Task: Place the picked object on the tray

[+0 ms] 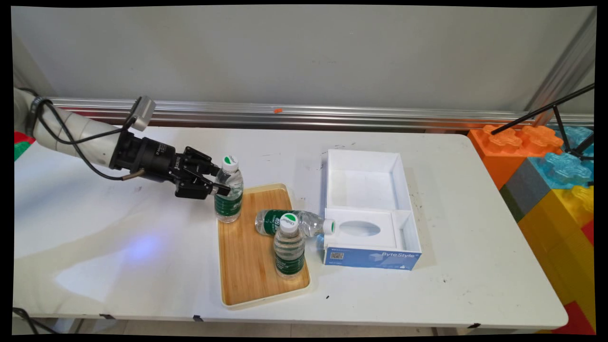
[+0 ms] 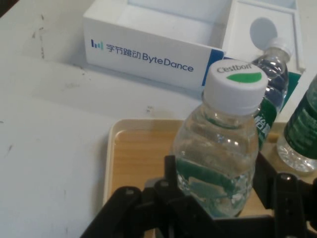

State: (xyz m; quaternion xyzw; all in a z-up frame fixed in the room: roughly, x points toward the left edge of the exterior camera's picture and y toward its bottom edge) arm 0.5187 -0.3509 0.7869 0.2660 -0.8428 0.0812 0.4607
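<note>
bottles (image 1: 229,190) 3 | tray (image 1: 247,266) 1 | box (image 1: 365,180) 1 | hand (image 1: 219,183) grips one

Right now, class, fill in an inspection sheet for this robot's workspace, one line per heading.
Surface: white table, scuffed.
Things: three water bottles; gripped bottle upright at wooden tray's far-left corner; second bottle upright on tray; third bottle lying, cap toward the white ByteStyle box.
Clutter: nothing seen.
Gripper: gripper shut on gripped bottle.
Cables: black cables along arm.
Surroundings: wall, giant toy blocks at right.
</note>
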